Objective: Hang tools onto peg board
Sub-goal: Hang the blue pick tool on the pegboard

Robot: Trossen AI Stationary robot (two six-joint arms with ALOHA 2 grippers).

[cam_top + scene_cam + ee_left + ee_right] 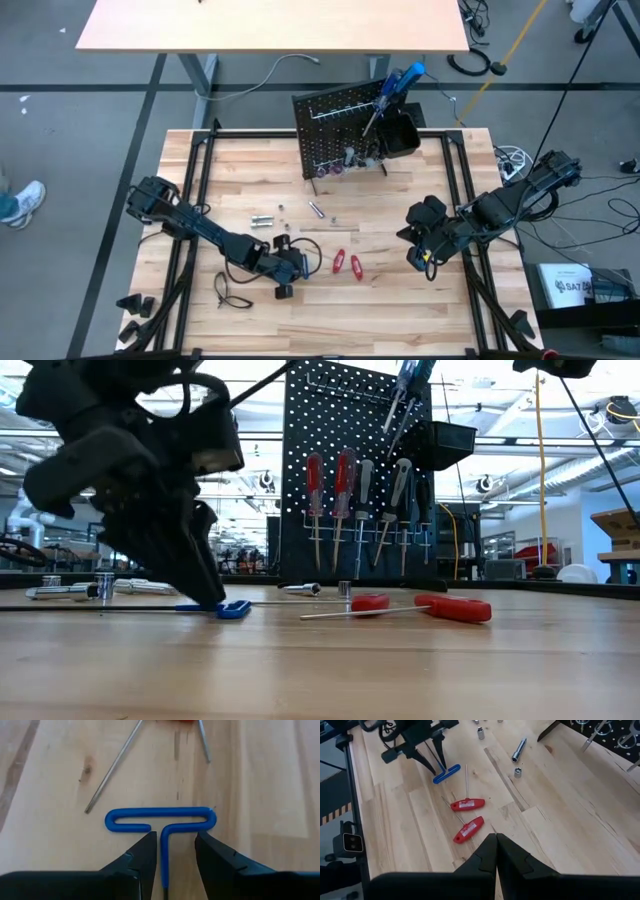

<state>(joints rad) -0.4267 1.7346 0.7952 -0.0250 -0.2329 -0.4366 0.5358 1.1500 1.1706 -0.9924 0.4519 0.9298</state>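
Left arm: extends from its base at the left edge of the desk toward the centre, links lying low and nearly flat, wrist pitched steeply down. Left claw: lowered to the desk surface, its two dark fingers parted with a narrow gap between them, tips close above the wood; in the low view the claw slants down to the boards. Right arm: reaches in from the right edge, elbow raised, wrist bent toward the desk's middle, held clear of the surface. Right claw: fingers pressed together, tips meeting along a single seam, holding nothing.
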